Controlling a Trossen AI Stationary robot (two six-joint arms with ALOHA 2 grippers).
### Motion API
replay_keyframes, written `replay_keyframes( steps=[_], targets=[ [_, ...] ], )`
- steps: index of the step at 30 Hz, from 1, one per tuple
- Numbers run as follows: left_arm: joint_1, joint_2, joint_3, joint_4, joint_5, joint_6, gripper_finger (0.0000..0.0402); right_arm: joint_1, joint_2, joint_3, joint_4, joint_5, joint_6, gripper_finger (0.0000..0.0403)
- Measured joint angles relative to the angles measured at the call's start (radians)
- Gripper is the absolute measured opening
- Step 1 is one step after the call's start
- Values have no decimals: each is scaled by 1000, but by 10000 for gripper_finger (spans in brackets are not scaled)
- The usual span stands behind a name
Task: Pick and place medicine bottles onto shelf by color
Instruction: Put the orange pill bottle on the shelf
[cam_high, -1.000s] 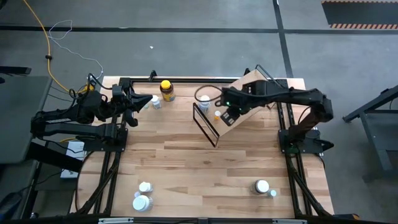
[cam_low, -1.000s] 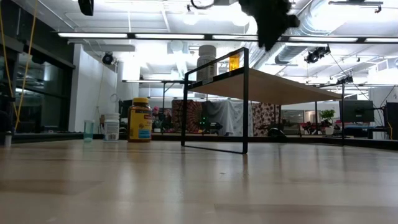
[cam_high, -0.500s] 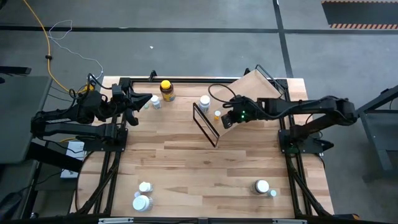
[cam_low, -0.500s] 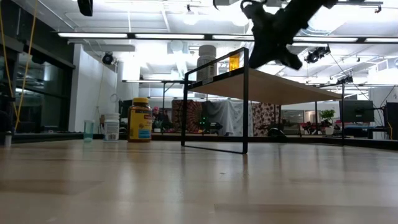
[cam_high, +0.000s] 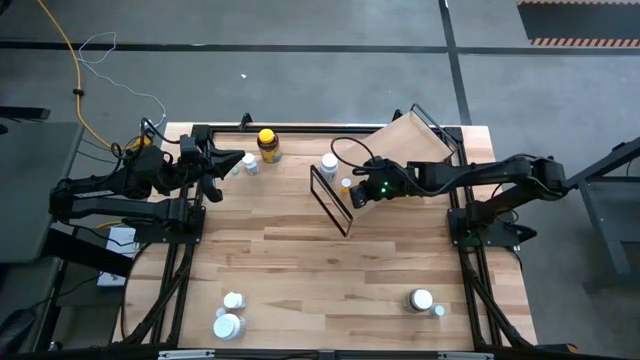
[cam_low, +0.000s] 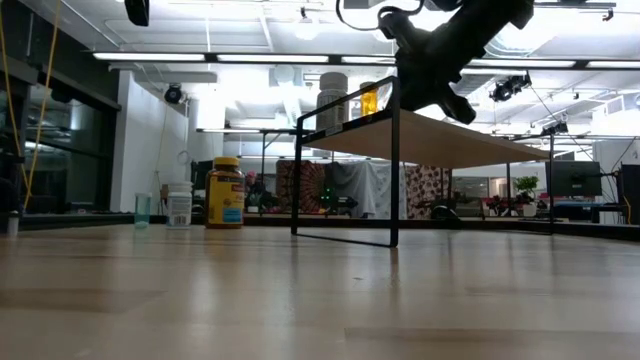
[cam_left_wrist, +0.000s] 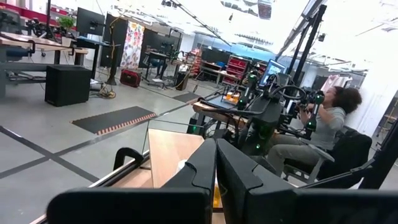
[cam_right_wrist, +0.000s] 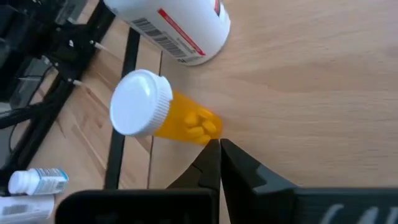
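Right gripper (cam_high: 362, 195) over the shelf (cam_high: 405, 150), at its front end near the black wire frame. Wrist camera shows my two fingers (cam_right_wrist: 239, 165) pressed together, holding nothing, tips just short of a small orange bottle (cam_right_wrist: 165, 118) with a white cap. That bottle stands on the shelf board, free of the gripper. Beside it on the board, a larger white bottle (cam_right_wrist: 177, 28) with a red-and-barcode label. From above I see the same pair: white bottle (cam_high: 329, 163) and small orange one (cam_high: 346, 185) at the shelf's left end, close together. The low view shows both sitting on the shelf top, gripper (cam_low: 440, 75) hanging just right of them.

Left gripper (cam_high: 225, 165) parked at the far left corner of the table (cam_high: 300, 270), fingers (cam_left_wrist: 236, 171) closed together, empty.

Still on the table: amber bottle with yellow cap (cam_high: 268, 145) and a small white bottle (cam_high: 250, 164) near the left gripper; two white bottles (cam_high: 230, 315) at the near left; two more (cam_high: 424, 301) at the near right.

A seated person (cam_left_wrist: 317, 127) shows beyond the table in the left wrist view.
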Motion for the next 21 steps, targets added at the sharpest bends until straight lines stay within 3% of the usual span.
replay_keyframes(
  steps=[15,21],
  targets=[
    [0,0,0,0,0,0,3,0,0,0,85,-2,13,0],
    [0,0,0,0,0,0,3,0,-57,0,-18,-47,-63,0]
  ],
)
